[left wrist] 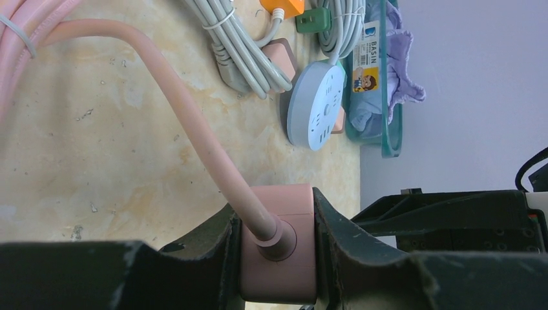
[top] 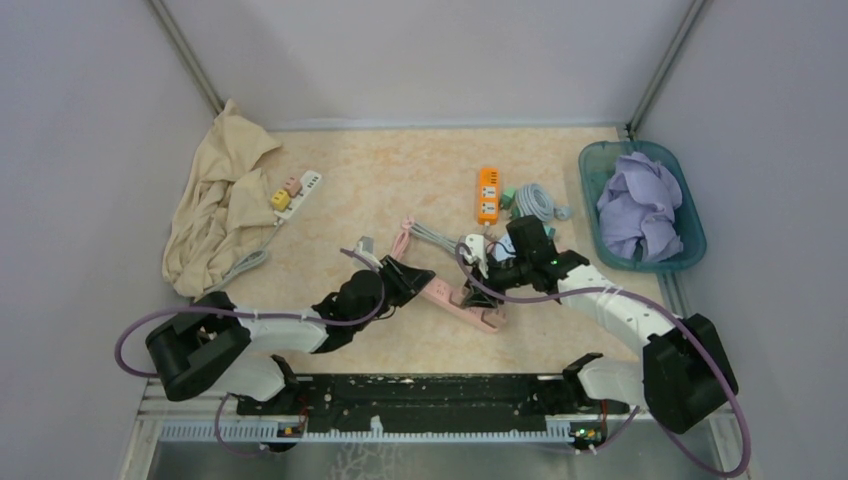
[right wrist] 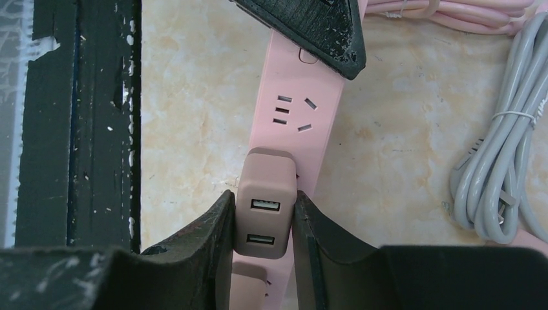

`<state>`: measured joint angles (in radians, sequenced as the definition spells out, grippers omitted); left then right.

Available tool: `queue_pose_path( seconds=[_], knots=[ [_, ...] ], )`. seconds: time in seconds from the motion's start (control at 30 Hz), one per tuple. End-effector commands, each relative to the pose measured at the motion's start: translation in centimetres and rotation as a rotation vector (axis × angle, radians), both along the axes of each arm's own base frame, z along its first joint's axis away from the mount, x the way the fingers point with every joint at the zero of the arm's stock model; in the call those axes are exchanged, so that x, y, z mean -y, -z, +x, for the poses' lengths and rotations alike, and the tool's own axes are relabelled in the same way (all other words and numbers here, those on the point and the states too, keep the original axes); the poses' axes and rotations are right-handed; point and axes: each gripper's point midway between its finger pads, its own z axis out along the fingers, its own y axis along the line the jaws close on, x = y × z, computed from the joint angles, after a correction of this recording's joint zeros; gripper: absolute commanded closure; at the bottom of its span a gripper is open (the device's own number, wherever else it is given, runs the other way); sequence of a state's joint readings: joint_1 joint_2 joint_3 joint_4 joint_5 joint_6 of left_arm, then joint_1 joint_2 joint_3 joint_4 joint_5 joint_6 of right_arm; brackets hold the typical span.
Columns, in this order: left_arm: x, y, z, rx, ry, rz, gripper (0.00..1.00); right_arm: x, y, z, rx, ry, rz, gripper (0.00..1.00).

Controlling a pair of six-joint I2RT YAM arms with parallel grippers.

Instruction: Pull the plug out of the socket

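A pink power strip, the socket [top: 466, 303] [right wrist: 298, 97], lies on the table's near middle. A dusty-pink plug with two USB ports [right wrist: 263, 206] stands on the strip's face, next to a free set of holes. My right gripper [right wrist: 263, 227] [top: 488, 272] is shut on that plug, one finger on each side. My left gripper [left wrist: 278, 248] [top: 416, 280] is shut on the strip's cable end [left wrist: 284, 210], where the pink cord [left wrist: 194, 123] enters. One left finger [right wrist: 316, 26] shows over the strip in the right wrist view.
A second pink block [right wrist: 249, 284] sits on the strip below the plug. Nearby lie a grey cable bundle [right wrist: 497, 174], an orange strip [top: 487, 194], a round grey-blue socket [left wrist: 316, 106], a teal basin [top: 690, 250] with purple cloth, a beige cloth [top: 215, 210] and a white strip [top: 303, 186].
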<state>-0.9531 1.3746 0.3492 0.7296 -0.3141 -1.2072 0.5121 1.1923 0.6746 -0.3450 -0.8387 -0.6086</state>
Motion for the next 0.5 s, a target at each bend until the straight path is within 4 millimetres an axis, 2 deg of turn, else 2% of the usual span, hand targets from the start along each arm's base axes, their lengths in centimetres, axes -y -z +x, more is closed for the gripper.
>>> queue_pose_path(
  seconds=[0.0, 0.1, 0.2, 0.47],
  knots=[
    [-2.6, 5.5, -0.5, -0.059, -0.018, 0.249, 1.00, -2.0, -2.1, -1.6, -0.016, -0.096, 0.076, 0.95],
    [-2.3, 5.6, -0.5, -0.061, -0.010, 0.250, 1.00, -2.6, -2.5, -1.5, -0.033, -0.086, 0.094, 0.98],
    [-2.2, 5.7, -0.5, -0.060, -0.009, 0.254, 1.00, -2.9, -2.9, -0.6, -0.046, -0.042, 0.091, 1.00],
    [-4.3, 6.3, -0.5, -0.046, -0.067, 0.291, 1.00, -2.0, -2.6, 1.3, -0.018, 0.040, 0.047, 1.00]
  ],
)
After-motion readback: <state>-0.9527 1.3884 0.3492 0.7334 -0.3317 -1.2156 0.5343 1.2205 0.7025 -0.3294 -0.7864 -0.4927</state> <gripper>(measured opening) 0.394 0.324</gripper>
